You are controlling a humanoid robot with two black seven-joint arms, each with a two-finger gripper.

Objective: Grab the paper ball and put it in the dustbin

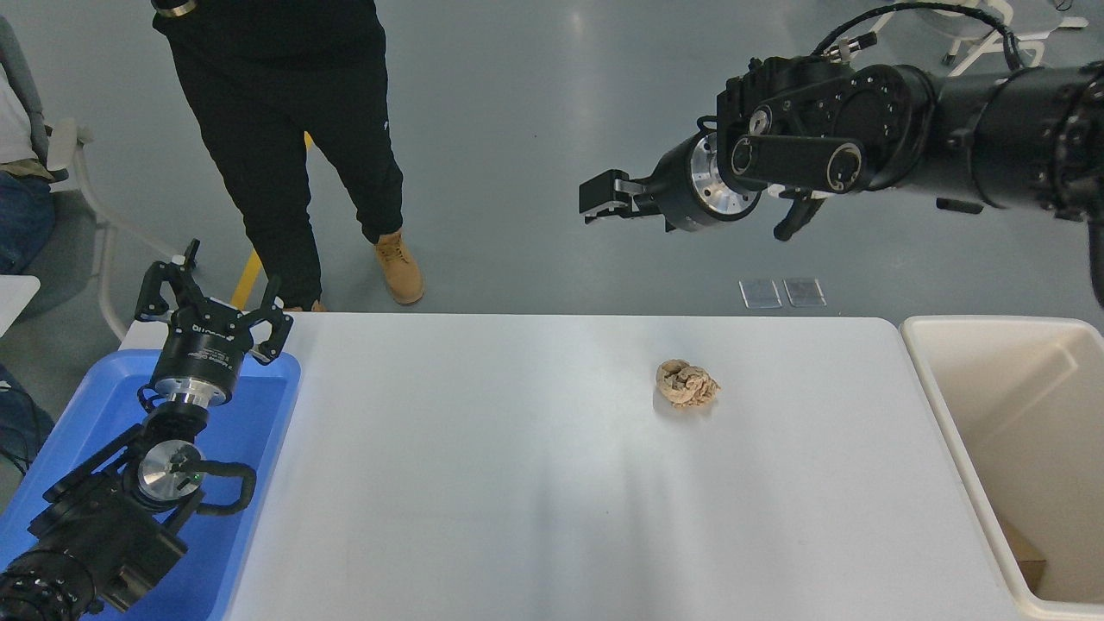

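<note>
The tan crumpled paper ball [686,384] lies on the white table [483,483], right of centre. The cream dustbin [1035,414] stands off the table's right end, its mouth open. My right gripper [588,200] hangs high beyond the table's far edge, pointing left, well above and behind the ball. It is open and empty. My left gripper [211,293] is parked open at the lower left.
A shallow blue tray [95,414] sits under the left arm at the table's left end. A person in black trousers [285,129] stands at the far side, left. A brown scrap [1022,552] lies in the dustbin's bottom.
</note>
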